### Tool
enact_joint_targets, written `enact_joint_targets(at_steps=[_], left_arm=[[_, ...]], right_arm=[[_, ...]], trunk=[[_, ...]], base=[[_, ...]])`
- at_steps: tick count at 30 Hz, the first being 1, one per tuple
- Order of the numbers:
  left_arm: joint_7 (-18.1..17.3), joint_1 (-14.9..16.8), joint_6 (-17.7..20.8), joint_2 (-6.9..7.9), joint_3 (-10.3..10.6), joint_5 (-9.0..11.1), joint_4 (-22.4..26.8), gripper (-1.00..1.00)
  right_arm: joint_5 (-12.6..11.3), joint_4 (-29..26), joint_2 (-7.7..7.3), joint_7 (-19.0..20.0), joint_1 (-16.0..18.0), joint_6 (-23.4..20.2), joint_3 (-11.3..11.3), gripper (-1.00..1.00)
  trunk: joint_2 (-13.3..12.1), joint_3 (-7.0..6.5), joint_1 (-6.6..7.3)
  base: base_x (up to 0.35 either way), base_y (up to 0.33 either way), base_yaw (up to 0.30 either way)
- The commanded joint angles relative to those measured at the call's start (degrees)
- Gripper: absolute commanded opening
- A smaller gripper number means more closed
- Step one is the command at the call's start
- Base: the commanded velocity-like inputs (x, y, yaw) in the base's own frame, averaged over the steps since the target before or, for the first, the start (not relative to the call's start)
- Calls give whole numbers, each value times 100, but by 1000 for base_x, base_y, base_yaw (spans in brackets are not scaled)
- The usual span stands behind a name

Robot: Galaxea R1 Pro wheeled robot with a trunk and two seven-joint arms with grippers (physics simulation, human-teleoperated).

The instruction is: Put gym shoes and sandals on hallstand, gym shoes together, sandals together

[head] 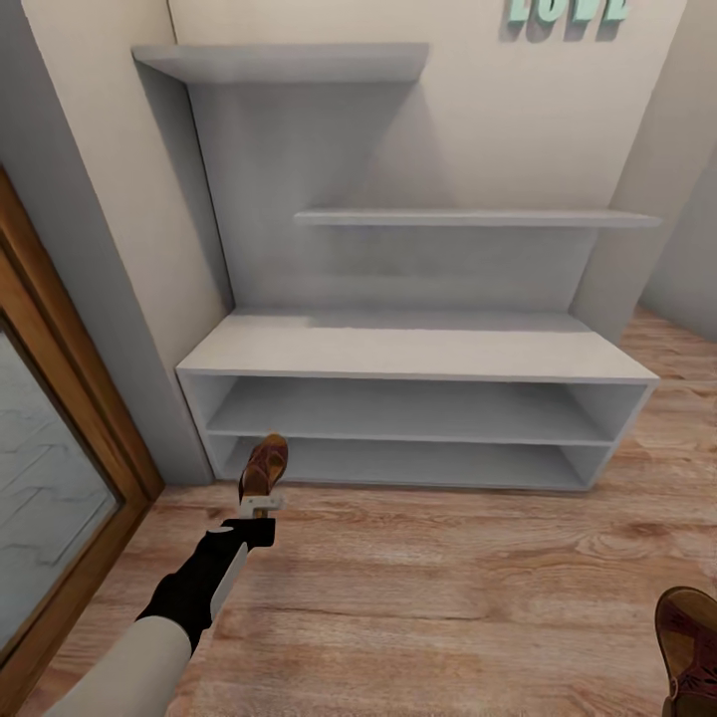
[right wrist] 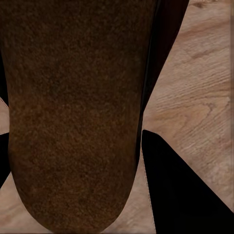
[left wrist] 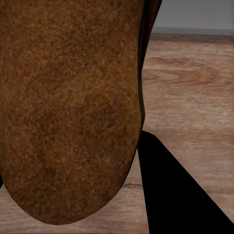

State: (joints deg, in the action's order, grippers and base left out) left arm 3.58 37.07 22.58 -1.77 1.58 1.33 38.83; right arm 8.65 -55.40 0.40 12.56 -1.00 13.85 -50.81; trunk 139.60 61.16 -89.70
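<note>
My left pincer (head: 261, 505) is clamped on one brown sandal (head: 265, 465), held out ahead of me with the shoe standing up from the fingers — its far end reaching in front of the lowest opening of the hallstand (head: 418, 351). The pale grey bench stands just beyond the pincer, against the wall, with two low open shelves, a flat top and two staggered floating shelves above; all of these surfaces are bare. From the camera on my left wrist, the sandal's underside (left wrist: 68, 107) sits right against the lens, a mottled brown slab, with one dark finger (left wrist: 175, 195) beside it and the corridor floor (left wrist: 190, 83) beyond, running up to the foot of the grey unit.

The second sandal (head: 689, 642) is off to the right of the left pincer and nearer to me, at the edge of the head camera's frame, its tan footbed and patterned strap facing up. In the right wrist view its darker sole (right wrist: 73, 112) lies between two black fingers (right wrist: 180, 190), wood-grain planks behind — my right pincer is closed on that sandal.

A wood-framed glass door (head: 60, 468) stands to the left of the left pincer, beside the grey wall panel that flanks the hallstand. Pale green letters (head: 568, 10) hang on the wall high above the upper shelves.
</note>
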Motion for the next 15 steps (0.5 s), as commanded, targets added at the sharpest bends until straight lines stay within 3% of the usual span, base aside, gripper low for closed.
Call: enact_joint_targets(at_steps=[1, 10, 15], left_arm=[[20, 2, 36, 2, 17, -4, 9, -100], [20, 2, 39, 2, 18, -9, 11, -100], [16, -5, 36, 7, 26, -16, 11, -100]], right_arm=[[40, -18, 4, 28, 3, 11, -23, -100], [47, -40, 4, 29, 3, 5, -33, -100], [56, -42, 2, 34, 3, 18, -33, -100]], trunk=[[44, 32, -22], [366, 258, -200], [366, 259, -200]], base=[[0, 0, -76], [0, 0, -57], [0, 0, -1]])
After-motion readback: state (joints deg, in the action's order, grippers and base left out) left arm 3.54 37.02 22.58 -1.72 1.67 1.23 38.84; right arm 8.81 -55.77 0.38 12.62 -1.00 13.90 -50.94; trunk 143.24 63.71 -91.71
